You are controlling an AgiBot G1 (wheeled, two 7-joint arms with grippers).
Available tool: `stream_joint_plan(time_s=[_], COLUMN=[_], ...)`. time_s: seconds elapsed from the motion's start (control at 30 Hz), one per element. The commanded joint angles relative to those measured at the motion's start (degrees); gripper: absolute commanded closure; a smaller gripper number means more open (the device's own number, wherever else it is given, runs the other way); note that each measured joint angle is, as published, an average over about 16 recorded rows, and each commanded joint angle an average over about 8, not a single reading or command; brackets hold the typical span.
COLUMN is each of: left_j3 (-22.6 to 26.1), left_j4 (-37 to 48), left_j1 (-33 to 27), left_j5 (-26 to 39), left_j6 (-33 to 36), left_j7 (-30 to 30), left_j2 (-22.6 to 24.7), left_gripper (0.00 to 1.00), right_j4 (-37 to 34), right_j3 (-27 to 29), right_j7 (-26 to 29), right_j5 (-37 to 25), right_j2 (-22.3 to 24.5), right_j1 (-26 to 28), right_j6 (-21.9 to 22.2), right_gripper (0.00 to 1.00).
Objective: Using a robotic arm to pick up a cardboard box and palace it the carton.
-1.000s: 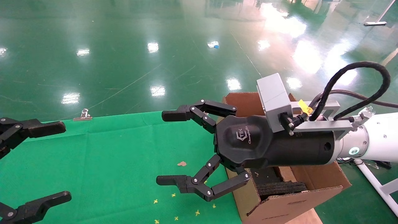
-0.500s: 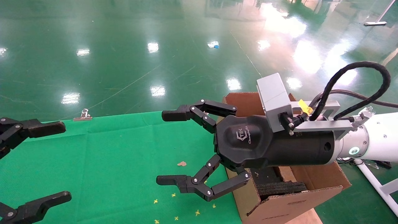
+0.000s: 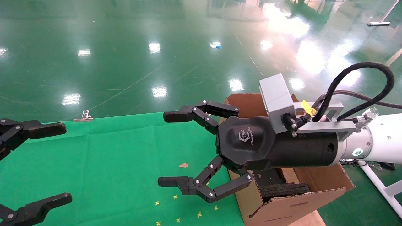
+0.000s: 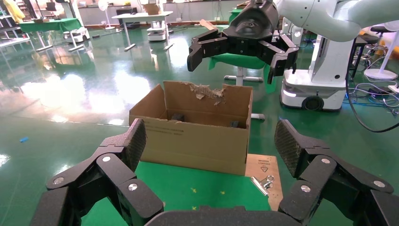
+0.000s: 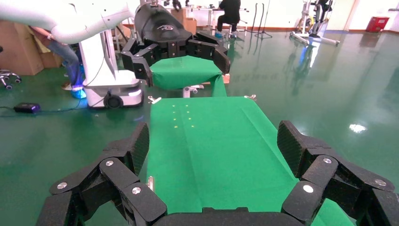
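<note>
The robotic arm (image 3: 383,138) reaches in from the right, its black wrist hanging over the carton (image 3: 282,207). My right gripper (image 3: 168,149) is open above the green cloth, just left of the carton, with nothing between its fingers. The right wrist view shows only bare cloth between those open fingers (image 5: 214,141). The carton (image 4: 197,136) is large and brown, with one ragged torn flap and black foam (image 3: 282,189) inside. My left gripper (image 3: 62,162) is parked open at the far left edge, also empty (image 4: 210,141). The cardboard box is not in view.
A green cloth (image 3: 110,163) covers the table, with small yellow marks and a brown scrap (image 3: 183,165) on it. A metal binder clip (image 3: 84,115) holds the cloth's far edge, and another clip (image 4: 262,182) sits beside the carton. Shiny green floor lies beyond.
</note>
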Motion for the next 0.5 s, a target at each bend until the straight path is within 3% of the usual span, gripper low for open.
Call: stream_joint_plan(time_s=[0.03,0.5], left_j3=[0.0,0.0], left_j4=[0.0,0.0], left_j1=[0.0,0.0], left_j5=[0.0,0.0], left_j6=[0.0,0.0], left_j7=[0.0,0.0], left_j2=[0.0,0.0], left_gripper=[0.00,0.00], right_j4=[0.0,0.0], right_j3=[0.0,0.0], right_j7=[0.0,0.0], right_j5=[0.0,0.0], right_j2=[0.0,0.0], right_j1=[0.0,0.0], right_j6=[0.0,0.0], right_gripper=[0.00,0.00])
